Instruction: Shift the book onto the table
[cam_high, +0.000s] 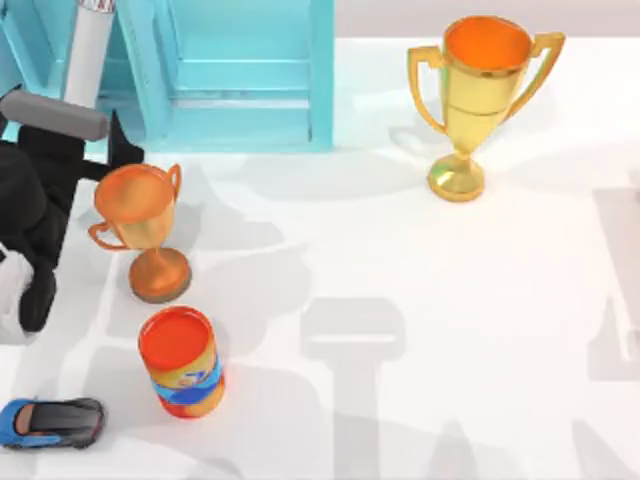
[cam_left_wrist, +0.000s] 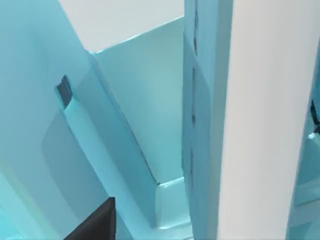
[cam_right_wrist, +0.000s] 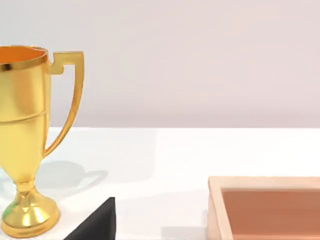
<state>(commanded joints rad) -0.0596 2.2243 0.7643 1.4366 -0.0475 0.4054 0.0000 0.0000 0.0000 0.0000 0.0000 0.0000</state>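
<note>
The left arm (cam_high: 35, 200) reached in at the table's left side, against the bright turquoise shelf unit (cam_high: 240, 90) at the far edge. The left gripper (cam_left_wrist: 95, 225) was at the front of that unit, and whether it was apart, together or clamped on anything could not be told. Close beside it stood the thin dull teal book (cam_left_wrist: 200, 125), upright on edge between the shelf walls, its cover showing faint dark marks and its broad white page edge facing the wrist camera. The wide white table (cam_high: 420, 330) bore a small copper trophy (cam_high: 140, 225), an orange can with a blue band (cam_high: 182, 362) and a blue toy car (cam_high: 50, 422) on its left side, with a tall gold trophy (cam_high: 478, 95) well apart at the far right. The right gripper (cam_right_wrist: 95, 225) hung idle near that gold trophy, beside a pale wooden tray (cam_right_wrist: 265, 210); its state could not be told either.
</note>
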